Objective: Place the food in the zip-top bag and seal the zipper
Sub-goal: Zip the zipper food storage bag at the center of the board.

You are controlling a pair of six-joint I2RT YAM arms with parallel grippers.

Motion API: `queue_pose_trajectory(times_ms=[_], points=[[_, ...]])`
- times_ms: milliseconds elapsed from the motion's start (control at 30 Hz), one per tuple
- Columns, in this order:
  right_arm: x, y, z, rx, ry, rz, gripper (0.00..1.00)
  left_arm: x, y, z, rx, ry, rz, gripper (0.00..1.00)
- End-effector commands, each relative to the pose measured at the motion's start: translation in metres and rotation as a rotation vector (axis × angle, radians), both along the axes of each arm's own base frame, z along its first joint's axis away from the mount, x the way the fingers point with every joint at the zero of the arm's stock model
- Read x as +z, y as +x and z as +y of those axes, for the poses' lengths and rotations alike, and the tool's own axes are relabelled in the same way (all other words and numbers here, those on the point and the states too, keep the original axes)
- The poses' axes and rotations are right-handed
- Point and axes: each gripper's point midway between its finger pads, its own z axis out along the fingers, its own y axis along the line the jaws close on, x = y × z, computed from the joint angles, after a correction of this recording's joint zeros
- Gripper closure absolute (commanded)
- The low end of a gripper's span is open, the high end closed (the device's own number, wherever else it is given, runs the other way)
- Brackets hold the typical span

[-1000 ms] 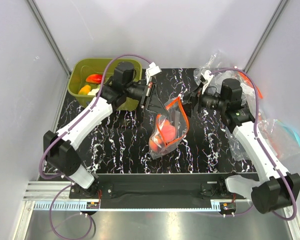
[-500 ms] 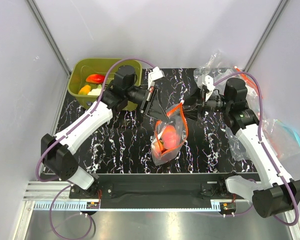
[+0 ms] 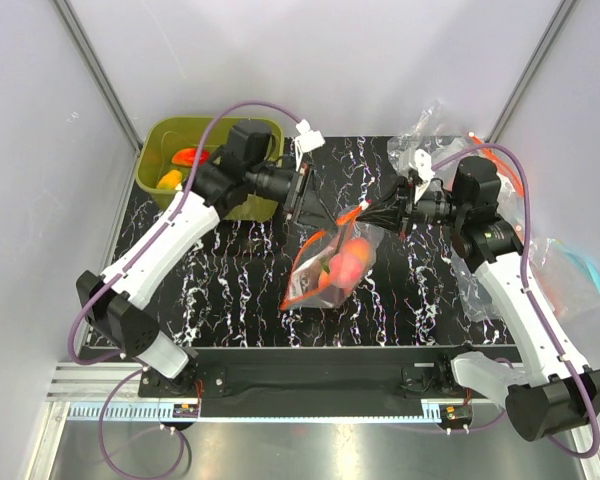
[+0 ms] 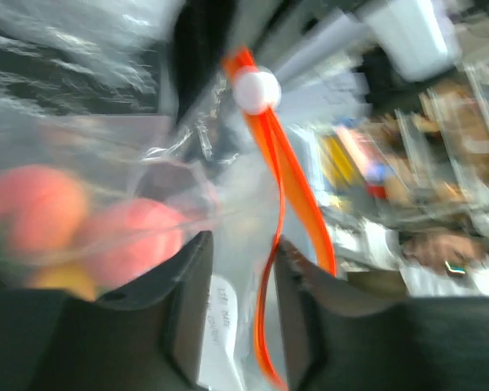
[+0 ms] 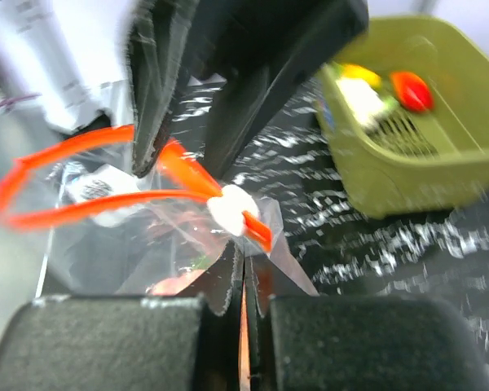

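Note:
The zip-top bag (image 3: pixel 315 275) hangs crumpled between my two grippers above the black marbled table (image 3: pixel 230 270). Inside it the food shows as round orange-pink fruits (image 3: pixel 352 262) (image 4: pixel 41 213). My left gripper (image 3: pixel 313 212) (image 4: pixel 243 269) is open, its fingers (image 4: pixel 183 301) standing either side of the clear plastic and the red-orange zipper (image 4: pixel 292 175). The white slider (image 4: pixel 257 90) (image 5: pixel 231 210) sits on the strip near the right end. My right gripper (image 3: pixel 368 215) (image 5: pixel 244 277) is shut on the bag's zipper edge just below the slider.
A green bin (image 3: pixel 158 140) at the back left holds a red pepper (image 3: pixel 188 157) and other produce. A heap of clear bags (image 3: pixel 555 270) lies along the right side. Grey walls close in the table on three sides.
My right gripper has closed on the bag's zipper edge. My left gripper has gone from shut to open. The bag has swung round, its body now trailing toward the lower left.

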Motion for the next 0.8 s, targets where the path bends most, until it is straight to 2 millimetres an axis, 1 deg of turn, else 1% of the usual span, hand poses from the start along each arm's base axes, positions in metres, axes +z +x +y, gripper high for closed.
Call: queue_pose_trajectory(times_ms=[0,33,67,100,133,167,200,233,300,333,367,400,433,467,533,567,600,633,667,733,767], points=[[0.001,0.025,-0.007,-0.201,0.004,0.094,1.00,-0.029,0.049,0.019,0.285,0.271,-0.199,0.51],[-0.004,0.029,-0.010,-0.237,-0.006,0.134,1.00,-0.025,0.057,0.022,0.317,0.291,-0.249,0.49],[-0.008,0.033,-0.011,-0.266,-0.015,0.161,1.00,-0.030,0.073,0.029,0.400,0.355,-0.280,0.46],[-0.014,0.043,-0.014,-0.319,-0.025,0.208,1.00,-0.032,0.079,0.032,0.440,0.381,-0.289,0.44],[-0.018,0.046,-0.018,-0.360,-0.038,0.267,1.00,-0.028,0.084,0.033,0.470,0.383,-0.301,0.40],[-0.022,0.058,-0.025,-0.452,-0.048,0.307,1.00,-0.026,0.095,0.037,0.529,0.400,-0.329,0.37],[-0.030,0.064,-0.026,-0.504,-0.047,0.404,1.00,-0.022,0.100,0.039,0.562,0.399,-0.341,0.35],[-0.033,0.062,-0.029,-0.527,-0.072,0.458,1.00,-0.021,0.103,0.037,0.572,0.394,-0.347,0.33],[-0.042,0.056,-0.026,-0.490,-0.109,0.517,1.00,-0.014,0.111,0.036,0.606,0.391,-0.378,0.31],[-0.044,0.053,-0.026,-0.494,-0.115,0.552,1.00,-0.017,0.114,0.033,0.596,0.395,-0.385,0.31],[-0.045,0.053,-0.028,-0.509,-0.116,0.567,1.00,-0.011,0.116,0.031,0.602,0.384,-0.403,0.29],[-0.044,0.050,-0.028,-0.512,-0.115,0.579,1.00,-0.012,0.119,0.028,0.600,0.388,-0.412,0.28],[-0.046,0.047,-0.030,-0.518,-0.123,0.595,1.00,-0.013,0.118,0.023,0.578,0.382,-0.443,0.27],[-0.047,0.049,-0.033,-0.549,-0.129,0.598,1.00,-0.007,0.120,0.017,0.574,0.353,-0.479,0.25],[-0.047,0.046,-0.043,-0.624,-0.145,0.640,1.00,-0.004,0.119,0.008,0.551,0.325,-0.534,0.24],[-0.048,0.047,-0.047,-0.659,-0.160,0.655,1.00,0.005,0.121,0.003,0.558,0.289,-0.567,0.23],[-0.056,0.052,-0.056,-0.729,-0.191,0.677,1.00,0.005,0.123,0.000,0.562,0.276,-0.581,0.23],[-0.058,0.047,-0.062,-0.759,-0.227,0.714,1.00,0.009,0.119,-0.005,0.533,0.246,-0.609,0.23],[-0.065,0.050,-0.069,-0.810,-0.264,0.730,1.00,0.018,0.110,-0.016,0.475,0.173,-0.623,0.22],[-0.070,0.046,-0.081,-0.874,-0.313,0.762,1.00,0.022,0.099,-0.028,0.407,0.130,-0.693,0.19],[-0.073,0.049,-0.088,-0.923,-0.331,0.757,1.00,0.025,0.096,-0.033,0.392,0.116,-0.707,0.18]])
